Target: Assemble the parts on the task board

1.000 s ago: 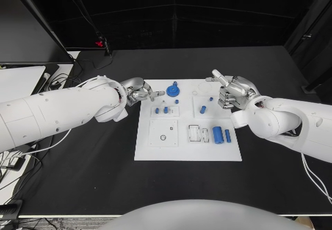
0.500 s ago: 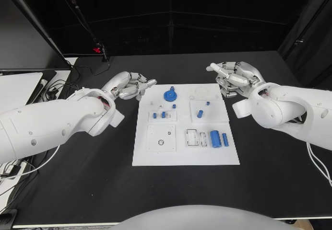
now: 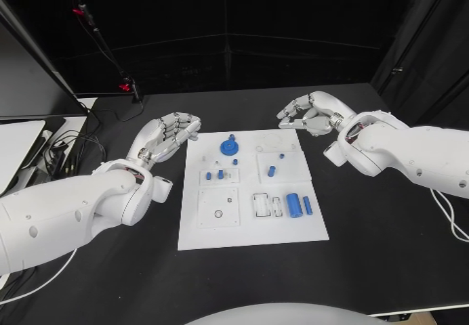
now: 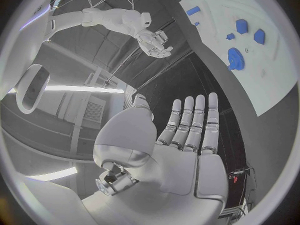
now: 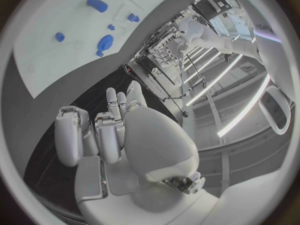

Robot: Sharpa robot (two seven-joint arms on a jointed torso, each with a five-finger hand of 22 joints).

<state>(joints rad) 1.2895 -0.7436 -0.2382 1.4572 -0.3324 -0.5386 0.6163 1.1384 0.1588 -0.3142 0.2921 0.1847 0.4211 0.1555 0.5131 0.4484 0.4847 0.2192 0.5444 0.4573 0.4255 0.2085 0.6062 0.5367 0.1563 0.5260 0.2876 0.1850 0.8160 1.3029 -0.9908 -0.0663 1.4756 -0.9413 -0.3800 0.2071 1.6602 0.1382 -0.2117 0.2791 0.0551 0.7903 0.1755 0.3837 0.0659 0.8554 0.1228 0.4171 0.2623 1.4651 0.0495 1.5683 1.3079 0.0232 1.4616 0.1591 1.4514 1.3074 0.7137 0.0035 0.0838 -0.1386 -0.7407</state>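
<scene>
While both hands hover off the white task board, the left hand sits at its ten o'clock with fingers straight and apart, holding nothing, and the right hand at one o'clock has bent fingers, two of them strongly curled, also empty; the blue gear-shaped part lies near the board's twelve o'clock edge

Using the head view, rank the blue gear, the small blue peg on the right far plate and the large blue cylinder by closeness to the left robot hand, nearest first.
From the left robot hand:
1. Blue gear, at the board's far edge, nearest.
2. Small blue peg, right of the board's middle.
3. Large blue cylinder, near right part of the board, farthest.
</scene>
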